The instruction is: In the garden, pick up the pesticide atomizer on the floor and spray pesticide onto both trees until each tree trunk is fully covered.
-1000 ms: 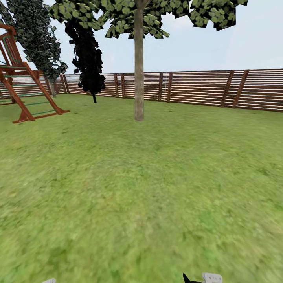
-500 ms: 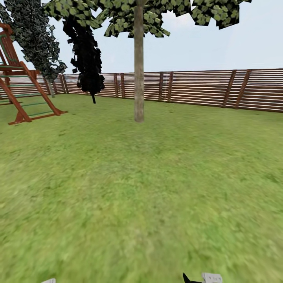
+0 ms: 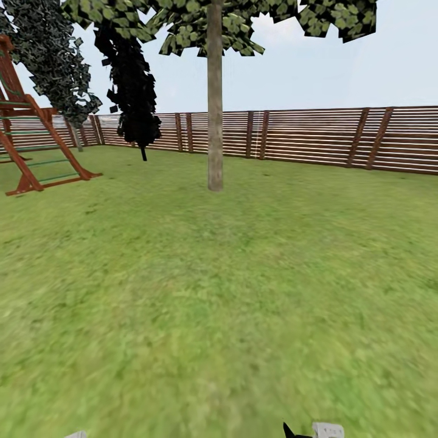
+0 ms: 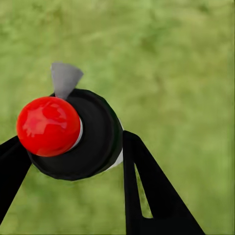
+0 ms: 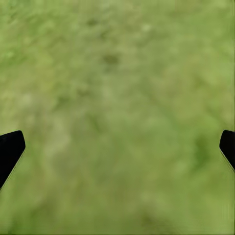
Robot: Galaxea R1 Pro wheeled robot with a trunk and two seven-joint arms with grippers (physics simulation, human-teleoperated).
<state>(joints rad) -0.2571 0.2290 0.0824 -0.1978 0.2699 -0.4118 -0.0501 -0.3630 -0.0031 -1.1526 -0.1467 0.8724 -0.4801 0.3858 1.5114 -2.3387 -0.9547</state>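
Sprayer [image 4: 73, 132]: a round black body with a shiny red ball on top and a small grey pointed spout on its side. It sits between the two fingers of the left hand.
Left hand [image 4: 73, 161]: its two flat black fingers are closed on the sprayer, one on each side, touching it. One finger [image 4: 147, 196] is long and pointed, with a thin slot cut in it. The hand points down at the grass.
Right hand [image 5: 117, 147]: wide open and holding nothing. Just the black tips show at the two edges, far apart. It points down at blurry grass.
Grass [image 3: 243, 292]: soft, green and patchy, flat all around both hands.
Tree [image 3: 215, 97]: far ahead of the hands. Its trunk is a thick, straight, grey-brown pole with rough bark. The leaves up high are pale green and blocky.
Fence [image 3: 304, 137]: brown wooden slats lying flat, with leaning posts, behind the tree.
Dark trees [image 3: 131, 79]: two narrow ones, ahead on the left-hand side.
Climbing frame [image 3: 36, 146]: red-brown wood with green bars, far off on the left-hand side.
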